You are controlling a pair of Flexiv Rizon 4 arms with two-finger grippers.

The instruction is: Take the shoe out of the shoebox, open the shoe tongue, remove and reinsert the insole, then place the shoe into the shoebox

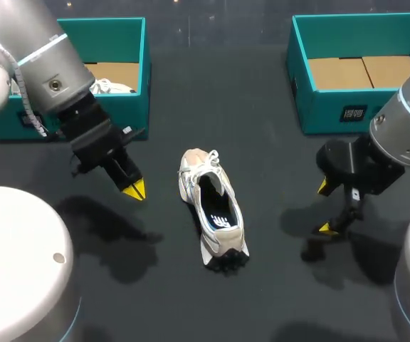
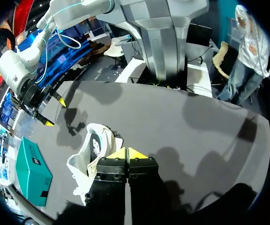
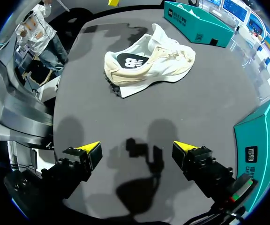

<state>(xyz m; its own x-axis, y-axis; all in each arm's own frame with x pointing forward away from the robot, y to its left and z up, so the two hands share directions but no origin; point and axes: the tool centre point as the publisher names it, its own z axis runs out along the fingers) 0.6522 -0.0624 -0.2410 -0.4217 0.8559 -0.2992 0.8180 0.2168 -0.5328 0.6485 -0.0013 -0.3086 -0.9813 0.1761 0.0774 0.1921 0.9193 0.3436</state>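
left arm comes in from the upper left of the head view and angles down. the left gripper (image 1: 134, 187) hangs just left of the shoe (image 1: 212, 206), tips pressed together on nothing. right arm enters from the right edge, right gripper (image 1: 326, 207) low over the table (image 1: 262, 285), fingers spread wide and holding nothing. the shoe sits on its sole mid-frame, outside both boxes. the left arm covers part of the upper-left shoebox (image 1: 135, 107); something white inside is hard to make out. the upper-right shoebox (image 1: 319, 110) is cut off by the frame edge.
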